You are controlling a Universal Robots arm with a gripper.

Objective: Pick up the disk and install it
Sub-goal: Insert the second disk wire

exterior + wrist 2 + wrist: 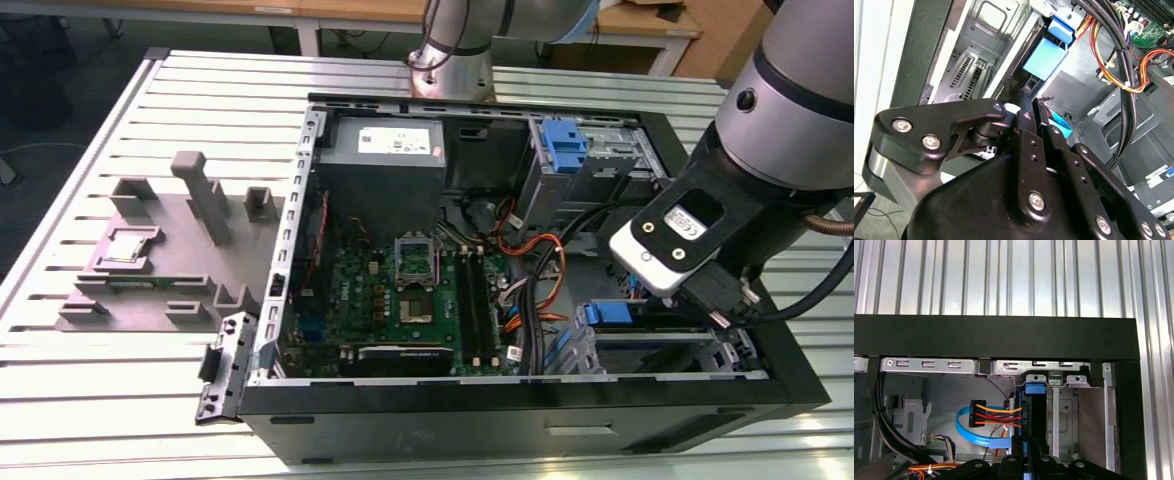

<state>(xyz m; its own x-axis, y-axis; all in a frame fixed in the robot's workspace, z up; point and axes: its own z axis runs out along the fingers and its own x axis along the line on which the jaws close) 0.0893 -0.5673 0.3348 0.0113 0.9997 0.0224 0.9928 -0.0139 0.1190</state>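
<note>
The disk (1034,412) stands on edge in the drive bay at the case's near corner, on the exterior view's right, with its blue carrier rail (607,313) at one end. In the second wrist view the disk (1045,57) runs away from the fingertips toward the bay wall, blue face showing. My gripper (714,303) reaches down into that corner. Its black fingers (1026,117) sit close together on the disk's near end, so the gripper (1033,102) looks shut on the disk. In the first wrist view the gripper (1026,446) has a blue strip between its fingers.
The open black computer case (534,415) lies on a slotted aluminium table (120,400). A grey power-supply box (383,150), motherboard (400,300) and cable bundle (534,270) fill it. An upright blue bracket (566,145) stands at the far end. A grey fixture (160,250) sits on the exterior view's left.
</note>
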